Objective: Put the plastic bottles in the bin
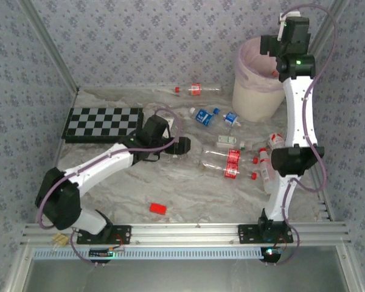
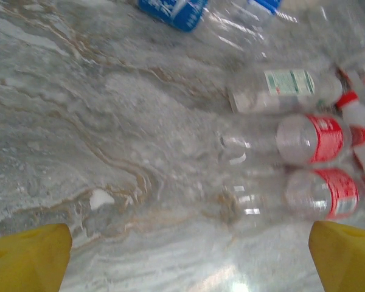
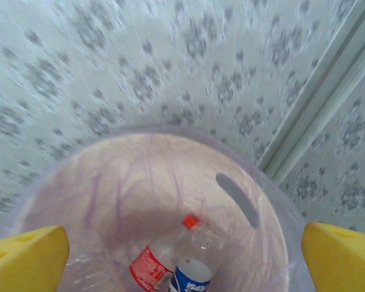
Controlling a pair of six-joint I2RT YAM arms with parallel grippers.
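Observation:
Several clear plastic bottles lie on the marbled table. Two with red labels lie side by side just right of my left gripper. In the left wrist view these two bottles lie ahead to the right. My left gripper is open, with bare table between its yellow fingertips. My right gripper hangs over the cream-white bin. In its wrist view the right gripper is open and holds nothing. Down in the pink liner lie a red-labelled bottle and a blue-labelled one.
More bottles lie around: a red-labelled one at the back, two blue ones, a green-labelled one and red ones by the right arm. A checkerboard lies at the left and a small red block near the front.

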